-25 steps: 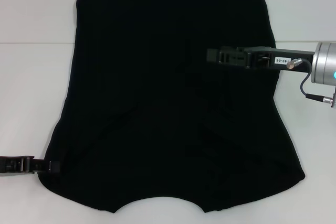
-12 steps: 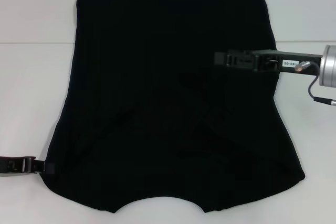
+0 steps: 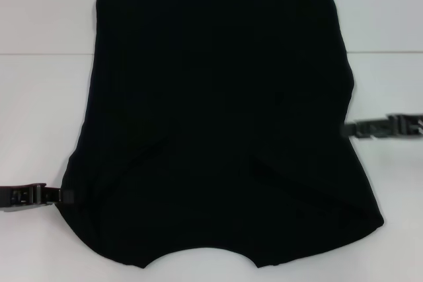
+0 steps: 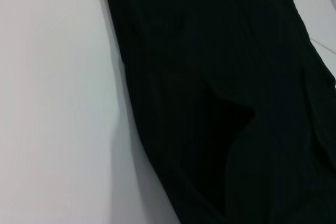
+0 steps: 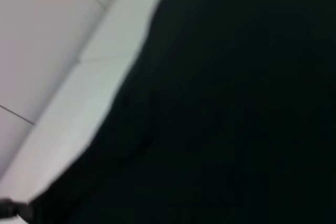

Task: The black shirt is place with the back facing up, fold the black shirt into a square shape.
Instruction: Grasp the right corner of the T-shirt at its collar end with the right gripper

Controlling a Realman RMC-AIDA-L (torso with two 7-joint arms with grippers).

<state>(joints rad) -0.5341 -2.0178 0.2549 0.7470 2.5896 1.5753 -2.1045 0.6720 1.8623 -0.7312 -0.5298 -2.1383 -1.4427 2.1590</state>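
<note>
Left gripper [image 3: 61,195] sits at lower left of the head view, tip against the black shirt [image 3: 218,123] edge, pinching it. Right gripper [image 3: 349,129], blurred at right edge, is empty; whether open or closed cannot be told. Shirt lies flat across frame centre on the white table [image 3: 39,117].

Plain black shirt [image 3: 218,123], white table [image 3: 39,117]

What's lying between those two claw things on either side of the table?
Only the black shirt, spread flat on the white table. In the head view, the left gripper and right gripper sit at its opposite side edges.
</note>
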